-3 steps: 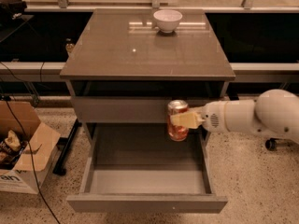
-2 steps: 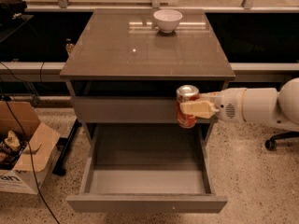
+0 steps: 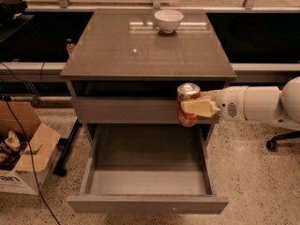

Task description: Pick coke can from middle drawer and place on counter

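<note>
The coke can [image 3: 187,94], red with a silver top, is held upright in my gripper [image 3: 196,108], whose pale fingers [image 3: 200,108] are shut around its middle. The white arm reaches in from the right. The can hangs in front of the cabinet's upper drawer front, just below the counter's front edge near its right corner. The middle drawer [image 3: 146,179] is pulled fully open below and its grey floor is bare. The counter [image 3: 140,50] is a glossy grey-brown top above the can.
A white bowl [image 3: 168,20] stands at the back middle of the counter. A cardboard box [image 3: 21,146] with cables sits on the speckled floor at the left. A chair wheel [image 3: 272,144] shows at the right.
My gripper has lifted the can up out of the drawer, from beside its right wall to just under the counter's front edge.
</note>
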